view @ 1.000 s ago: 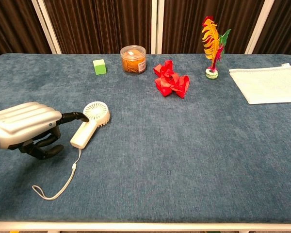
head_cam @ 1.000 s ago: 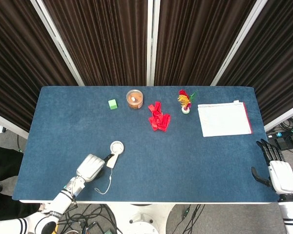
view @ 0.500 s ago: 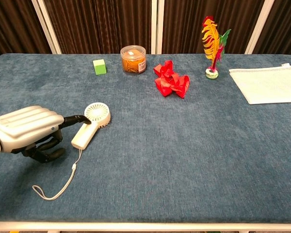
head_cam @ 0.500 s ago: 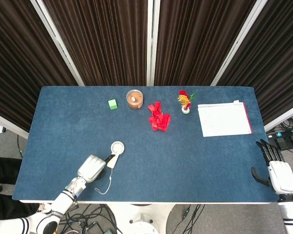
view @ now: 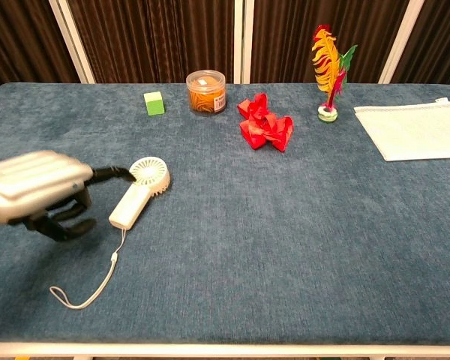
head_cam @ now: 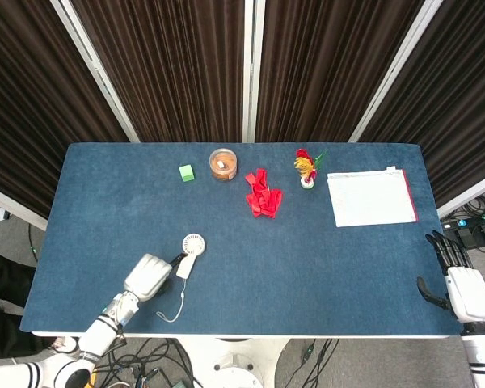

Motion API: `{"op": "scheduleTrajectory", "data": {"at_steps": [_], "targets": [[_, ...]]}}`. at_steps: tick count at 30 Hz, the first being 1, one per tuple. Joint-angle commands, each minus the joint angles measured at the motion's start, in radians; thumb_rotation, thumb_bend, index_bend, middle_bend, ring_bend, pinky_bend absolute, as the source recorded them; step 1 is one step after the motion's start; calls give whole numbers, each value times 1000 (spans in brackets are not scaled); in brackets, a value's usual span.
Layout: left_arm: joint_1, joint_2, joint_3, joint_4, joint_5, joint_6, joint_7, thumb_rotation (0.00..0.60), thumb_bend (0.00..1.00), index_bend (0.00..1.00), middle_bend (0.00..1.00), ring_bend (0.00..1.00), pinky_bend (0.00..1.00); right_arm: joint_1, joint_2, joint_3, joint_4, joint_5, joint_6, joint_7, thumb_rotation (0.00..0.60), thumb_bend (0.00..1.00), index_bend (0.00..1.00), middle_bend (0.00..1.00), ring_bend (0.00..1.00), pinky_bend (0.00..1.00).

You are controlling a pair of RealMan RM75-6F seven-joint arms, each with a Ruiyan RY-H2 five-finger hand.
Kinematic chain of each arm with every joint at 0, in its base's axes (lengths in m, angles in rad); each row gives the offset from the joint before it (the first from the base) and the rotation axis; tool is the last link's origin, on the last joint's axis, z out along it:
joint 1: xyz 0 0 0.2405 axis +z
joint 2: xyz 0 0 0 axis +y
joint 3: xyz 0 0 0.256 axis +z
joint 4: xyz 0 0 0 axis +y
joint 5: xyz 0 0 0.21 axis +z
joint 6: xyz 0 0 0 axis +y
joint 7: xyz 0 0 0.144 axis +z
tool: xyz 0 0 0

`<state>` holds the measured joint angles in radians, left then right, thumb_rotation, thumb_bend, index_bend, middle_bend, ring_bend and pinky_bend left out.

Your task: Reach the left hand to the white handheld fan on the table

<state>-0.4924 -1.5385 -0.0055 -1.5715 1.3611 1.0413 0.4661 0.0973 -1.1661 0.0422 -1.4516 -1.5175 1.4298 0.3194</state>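
Note:
The white handheld fan (view: 139,190) lies flat on the blue table, round head toward the back, its cord (view: 86,289) looping to the front edge; the head view shows the fan (head_cam: 189,254) at front left. My left hand (view: 41,193) sits just left of the fan's handle, one dark finger stretched out to the base of the fan head, the others curled under, nothing gripped. In the head view the left hand (head_cam: 148,276) lies beside the handle. My right hand (head_cam: 463,287) hangs off the table's right edge, fingers apart, holding nothing.
At the back stand a green block (view: 154,103), a clear jar (view: 206,91), a red bow (view: 266,124) and a feather ornament (view: 330,67). A white pouch (view: 416,127) lies at the right rear. The blue table (view: 300,240) is bare cloth in front.
My left hand has lifted slightly; its outstretched finger stays by the fan head. The fan and the right hand have not moved.

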Motion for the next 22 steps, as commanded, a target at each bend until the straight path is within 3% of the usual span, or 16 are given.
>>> {"op": "scheduleTrajectory", "data": {"at_steps": [1, 8, 10, 12, 14, 16, 18, 22], "targets": [[21, 61, -10, -61, 3, 54, 2, 600, 455, 136, 867, 848, 867, 0, 0, -1, -1, 0, 0, -2, 600, 325, 0, 0, 0, 0], [119, 121, 6, -48, 40, 220, -95, 600, 416, 135, 817, 806, 818, 0, -1, -3, -4, -2, -1, -7, 600, 325, 0, 0, 0, 0], [158, 125, 14, -12, 64, 280, -167, 600, 380, 135, 729, 709, 761, 1, -2, -3, -5, -3, -3, -11, 600, 326, 0, 0, 0, 0], [191, 135, 26, 28, 84, 325, -222, 600, 330, 135, 525, 458, 631, 1, -3, -4, -6, -6, -1, -15, 600, 325, 0, 0, 0, 0], [221, 144, 30, 53, 89, 363, -260, 600, 261, 135, 279, 179, 420, -1, -3, -5, -11, -7, 3, -18, 600, 325, 0, 0, 0, 0], [244, 155, 32, 63, 92, 392, -294, 600, 207, 134, 156, 63, 283, -3, -3, -5, -16, -7, 6, -21, 600, 325, 0, 0, 0, 0], [268, 173, 36, 67, 97, 421, -323, 600, 146, 135, 82, 10, 208, -3, -4, -4, -20, -7, 7, -24, 600, 325, 0, 0, 0, 0], [306, 219, 43, 66, 102, 456, -358, 600, 98, 135, 61, 2, 181, -3, -14, -3, -19, -6, 8, -27, 600, 325, 0, 0, 0, 0]]}}
